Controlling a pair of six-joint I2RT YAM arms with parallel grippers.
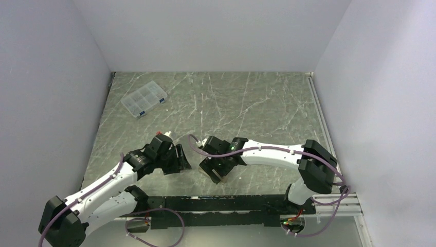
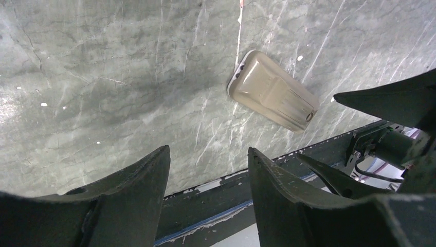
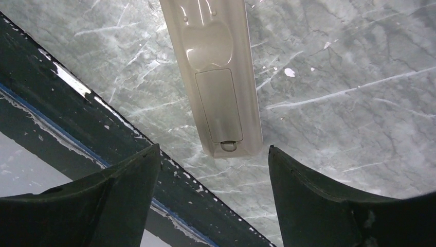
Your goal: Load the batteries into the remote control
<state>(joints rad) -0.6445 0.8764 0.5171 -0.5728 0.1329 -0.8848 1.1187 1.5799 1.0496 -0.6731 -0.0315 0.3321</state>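
Plenty of room on the tabletop [image 1: 257, 103]: the far half and the right side are wide open. The only thing out there is a clear box [image 1: 144, 99] in the far left corner, well apart from both arms. The front is cramped. The left pincer [image 1: 180, 160] and right pincer [image 1: 218, 172] sit close together, both spread with nothing in the gap. The remote [image 3: 216, 77] lies flat just ahead of the right one. The black rail [image 3: 77, 118] runs near the remote's end, and white walls [image 1: 51, 77] box in three sides.
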